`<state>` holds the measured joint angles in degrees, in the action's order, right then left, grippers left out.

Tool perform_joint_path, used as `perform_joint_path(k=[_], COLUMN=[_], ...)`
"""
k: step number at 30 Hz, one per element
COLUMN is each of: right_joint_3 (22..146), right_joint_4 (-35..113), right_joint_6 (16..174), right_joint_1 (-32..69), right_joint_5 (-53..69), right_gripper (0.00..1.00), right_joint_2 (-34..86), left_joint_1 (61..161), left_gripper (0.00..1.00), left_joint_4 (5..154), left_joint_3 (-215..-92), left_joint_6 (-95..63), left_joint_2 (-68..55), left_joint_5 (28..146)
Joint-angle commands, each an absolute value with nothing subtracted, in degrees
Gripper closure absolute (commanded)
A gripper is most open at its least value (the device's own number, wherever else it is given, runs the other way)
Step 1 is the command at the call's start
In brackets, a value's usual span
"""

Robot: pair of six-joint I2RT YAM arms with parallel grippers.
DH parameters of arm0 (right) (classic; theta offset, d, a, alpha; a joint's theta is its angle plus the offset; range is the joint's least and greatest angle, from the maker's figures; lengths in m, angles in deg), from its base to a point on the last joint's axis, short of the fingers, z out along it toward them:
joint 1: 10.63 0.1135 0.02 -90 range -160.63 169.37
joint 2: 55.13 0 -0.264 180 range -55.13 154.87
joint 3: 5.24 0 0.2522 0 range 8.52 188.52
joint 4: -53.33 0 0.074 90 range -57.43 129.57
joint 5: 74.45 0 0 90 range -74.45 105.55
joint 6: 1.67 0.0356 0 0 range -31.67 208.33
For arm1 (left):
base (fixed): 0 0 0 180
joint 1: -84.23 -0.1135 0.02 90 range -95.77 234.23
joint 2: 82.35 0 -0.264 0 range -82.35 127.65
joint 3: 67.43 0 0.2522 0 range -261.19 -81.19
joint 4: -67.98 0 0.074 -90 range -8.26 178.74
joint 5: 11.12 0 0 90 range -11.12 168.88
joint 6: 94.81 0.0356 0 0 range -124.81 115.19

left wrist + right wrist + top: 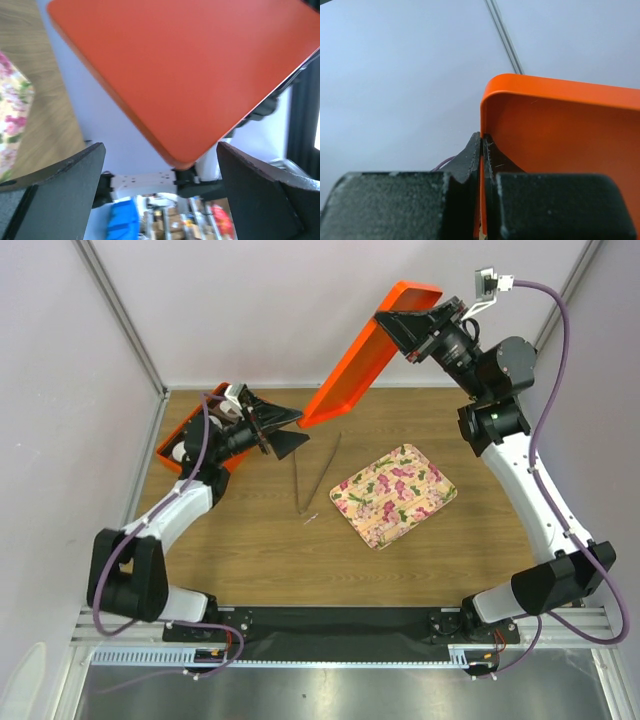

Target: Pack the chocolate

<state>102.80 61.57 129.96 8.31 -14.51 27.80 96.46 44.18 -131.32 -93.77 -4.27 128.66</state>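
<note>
No chocolate shows in any view. My right gripper [398,322] is raised high at the back, shut on the rim of an orange lid [352,365] that hangs tilted above the table. In the right wrist view the gripper [482,146] pinches the lid's wall [560,145] between its fingertips. My left gripper [290,431] stands open at the back left, just below the lid's lower corner, holding nothing. In the left wrist view the lid's underside [190,65] fills the top, above the open gripper [160,195].
An orange box [172,443] sits at the back left behind my left wrist, with something white inside. A pink-flowered tray [394,495] lies right of centre on the wooden table, and shows as the tray [12,115] in the left wrist view. Metal tongs [315,475] lie beside it.
</note>
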Motion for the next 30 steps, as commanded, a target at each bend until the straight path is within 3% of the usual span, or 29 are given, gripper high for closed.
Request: perform_joint_path(k=[1,7,19,22,23,26,30], right_joint_3=[101.8,99.0,90.3,86.1,83.9,80.8,76.4], right_joint_4=[71.4,76.1,82.4,83.7,84.1,83.1,79.3], right_joint_6=[130.8,131.0,129.4,128.8,128.7,128.1,126.9], right_joint_1=[8.5,8.5,8.8,8.8,8.5,7.3,4.5], right_joint_5=[-14.9,-15.5,-17.6,-19.3,-19.9,-20.3,-21.5], right_gripper=[1.0,1.0,1.0,1.0,1.0,1.0,1.0], right_joint_2=[25.4,25.4,22.7,20.7,19.6,18.0,15.3], left_joint_1=[96.2,97.3,101.8,101.7,101.7,101.7,101.5], left_gripper=[0.0,0.0,0.0,0.1,0.22,0.44,0.62], left_joint_4=[18.9,-1.6,-12.4,-15.3,-16.0,-17.0,-15.8], left_joint_3=[-128.8,-126.5,-131.2,-131.1,-131.7,-132.4,-134.8], left_joint_6=[-111.9,-127.5,-136.8,-138.0,-138.3,-137.6,-135.1], left_joint_2=[-0.6,6.4,14.0,15.1,15.5,15.8,15.3], left_joint_5=[129.3,126.3,119.8,117.7,117.6,117.6,119.5])
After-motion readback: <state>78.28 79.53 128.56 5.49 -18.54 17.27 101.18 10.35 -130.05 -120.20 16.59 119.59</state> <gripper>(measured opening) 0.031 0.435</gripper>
